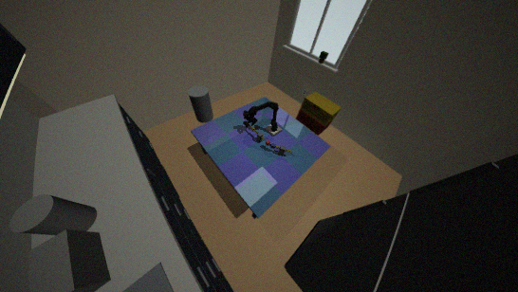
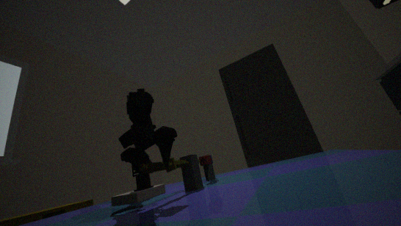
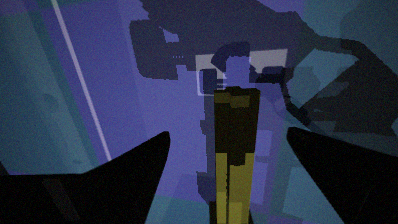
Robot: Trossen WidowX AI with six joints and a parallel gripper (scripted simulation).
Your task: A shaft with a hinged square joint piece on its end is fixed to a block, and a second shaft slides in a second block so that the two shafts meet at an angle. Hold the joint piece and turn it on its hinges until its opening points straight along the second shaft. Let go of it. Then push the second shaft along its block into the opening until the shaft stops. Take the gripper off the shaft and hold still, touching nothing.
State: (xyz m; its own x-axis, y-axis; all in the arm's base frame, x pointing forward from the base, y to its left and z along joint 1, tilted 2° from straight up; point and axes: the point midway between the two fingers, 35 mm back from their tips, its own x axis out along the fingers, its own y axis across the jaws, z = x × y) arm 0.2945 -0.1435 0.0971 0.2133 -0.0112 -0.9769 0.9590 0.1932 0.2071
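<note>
My gripper (image 1: 249, 124) (image 2: 152, 166) (image 3: 226, 134) is open, its fingers on either side of the outer part of the yellow second shaft (image 2: 178, 163) (image 3: 235, 185), with a gap on both sides in the wrist view. That shaft runs through the grey second block (image 1: 260, 138) (image 2: 192, 174). The red joint piece (image 1: 268, 142) (image 2: 206, 160) is beyond this block, on the first shaft's side, away from the gripper. The first block (image 1: 281, 151) (image 2: 209, 172) stands behind it. The joint opening's exact direction is too small and dark to tell.
The arm's pale base (image 1: 273, 130) (image 2: 137, 195) stands beside the second shaft. The blue and purple chequered board (image 1: 232, 166) (image 2: 294, 183) lies under everything. A grey cylinder (image 1: 201, 105) and a yellow and red box (image 1: 319, 111) stand beyond the board.
</note>
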